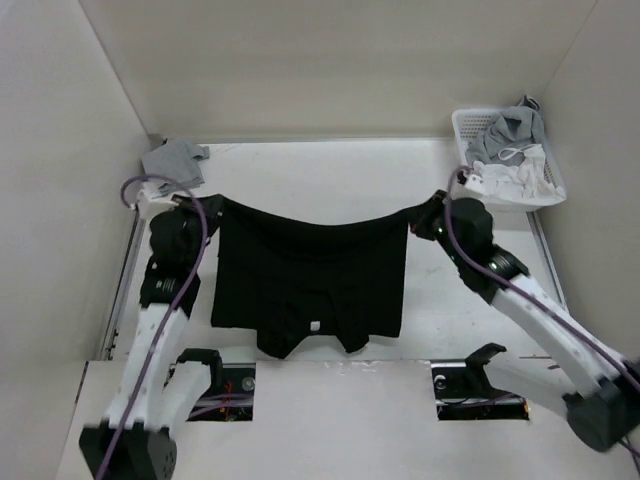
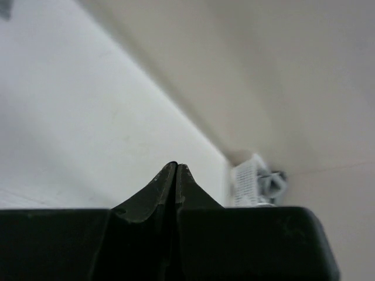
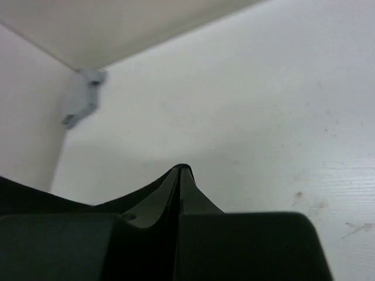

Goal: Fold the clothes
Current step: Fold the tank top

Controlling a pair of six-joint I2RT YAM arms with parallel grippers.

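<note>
The black clothes point(image 1: 310, 275) stretch unfolded between the two arms over the middle of the white surface point(image 1: 330, 175); the left fingers point(image 2: 164, 190) and right fingers point(image 3: 193, 196) are pinched tight, each on a top corner; no fold is made yet, so all the folding is left.

Both arms reach forward and spread wide, left gripper point(image 1: 212, 205) and right gripper point(image 1: 428, 216) both pinched tight, pointing inward.

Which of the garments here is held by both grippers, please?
The black garment, stretched between left gripper and right gripper; the grey cloth lies loose, and the bundled clothes fill the basket.
</note>
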